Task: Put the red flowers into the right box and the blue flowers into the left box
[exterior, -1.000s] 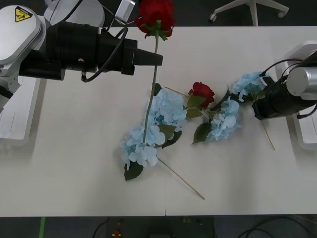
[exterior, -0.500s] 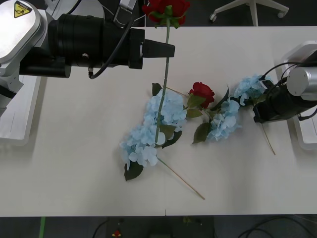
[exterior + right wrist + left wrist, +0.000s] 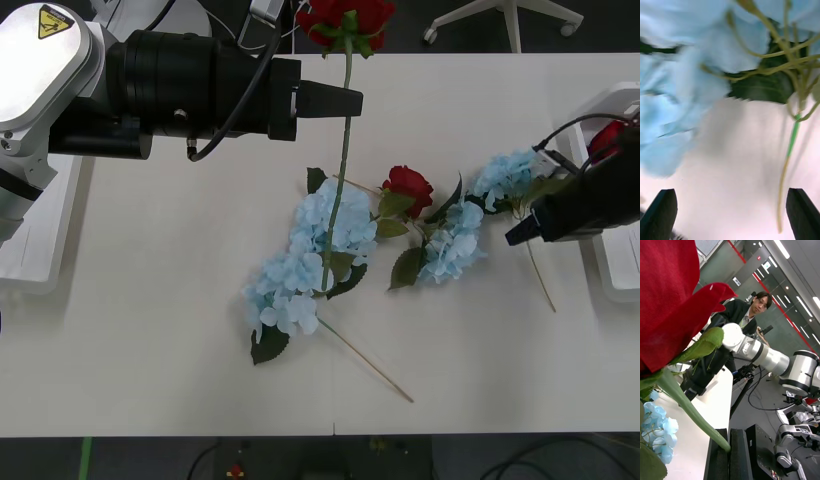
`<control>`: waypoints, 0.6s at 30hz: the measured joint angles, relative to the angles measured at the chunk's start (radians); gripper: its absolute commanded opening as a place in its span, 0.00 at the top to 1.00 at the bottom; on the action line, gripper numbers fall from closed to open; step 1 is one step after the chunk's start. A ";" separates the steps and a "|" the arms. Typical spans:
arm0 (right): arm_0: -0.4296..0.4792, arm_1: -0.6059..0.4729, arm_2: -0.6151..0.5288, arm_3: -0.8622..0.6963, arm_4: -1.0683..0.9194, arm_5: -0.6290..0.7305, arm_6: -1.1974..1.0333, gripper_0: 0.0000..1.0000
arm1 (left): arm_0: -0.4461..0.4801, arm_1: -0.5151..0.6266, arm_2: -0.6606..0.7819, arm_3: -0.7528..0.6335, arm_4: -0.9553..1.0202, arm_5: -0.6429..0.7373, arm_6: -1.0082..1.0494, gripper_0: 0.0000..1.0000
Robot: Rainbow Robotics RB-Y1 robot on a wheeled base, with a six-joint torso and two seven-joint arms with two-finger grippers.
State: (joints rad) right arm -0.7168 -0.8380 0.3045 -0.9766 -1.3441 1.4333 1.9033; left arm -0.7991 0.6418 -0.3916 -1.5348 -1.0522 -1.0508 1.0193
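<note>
Since a second ago our left gripper point(image 3: 345, 102) has held the red rose point(image 3: 345, 22) high above the counter point(image 3: 150, 330), nearly still. Its fingers point(image 3: 730, 453) are pinched on the stem, arm stretched level. Our right gripper point(image 3: 515, 235), fingers point(image 3: 660, 213) spread and empty, hovers beside a blue flower point(image 3: 505, 172).

The middle of the table point(image 3: 150, 330) is crowded: blue flowers point(image 3: 300, 270) and a lying red rose point(image 3: 407, 186) tangle in a band of heads, leaves and stems. The left gripper point(image 3: 352, 101) grips a raised rose point(image 3: 345, 20) whose stem hangs down over that band. The right gripper point(image 3: 513, 237), fingers apart, sits against the band's right end. Bare tabletop lies open left of the flowers and along the near edge.
</note>
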 measured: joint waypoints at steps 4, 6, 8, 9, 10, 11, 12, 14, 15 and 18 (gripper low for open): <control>0.000 -0.026 -0.049 0.000 -0.134 0.074 0.014 0.16 | 0.000 0.000 0.000 -0.001 0.000 0.000 0.000 1.00; 0.000 -0.032 -0.065 0.001 -0.228 0.091 0.016 0.16 | 0.000 0.000 0.000 -0.001 0.000 0.000 0.000 1.00; 0.001 -0.037 -0.068 0.002 -0.334 0.092 0.016 0.15 | 0.000 0.000 0.000 -0.001 0.000 0.000 0.000 1.00; 0.003 -0.037 -0.068 0.002 -0.392 0.092 0.016 0.15 | 0.000 0.000 0.000 -0.001 0.000 0.000 0.000 1.00; 0.006 -0.037 -0.068 0.000 -0.433 0.092 0.016 0.15 | 0.000 0.000 0.000 -0.001 0.000 0.000 0.000 1.00; 0.013 -0.037 -0.068 -0.008 -0.472 0.090 0.016 0.15 | 0.000 0.000 0.000 -0.001 0.000 0.000 0.000 1.00; 0.024 -0.037 -0.068 -0.021 -0.504 0.085 0.016 0.15 | 0.000 0.000 0.000 -0.001 0.000 0.000 0.000 1.00; 0.060 -0.038 -0.068 -0.080 -0.570 0.049 0.016 0.15 | 0.000 0.000 0.000 -0.001 0.000 0.000 0.000 1.00; 0.086 -0.040 -0.068 -0.119 -0.601 0.020 0.016 0.15 | 0.000 -0.001 0.000 -0.002 0.000 0.000 0.000 1.00; 0.162 -0.049 -0.068 -0.244 -0.676 -0.041 0.016 0.15 | 0.000 -0.001 0.000 -0.002 0.001 0.000 0.000 1.00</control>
State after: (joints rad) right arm -0.5546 -0.8866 0.2368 -1.2208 -2.0204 1.3922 1.9193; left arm -0.7989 0.6407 -0.3916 -1.5370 -1.0517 -1.0505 1.0193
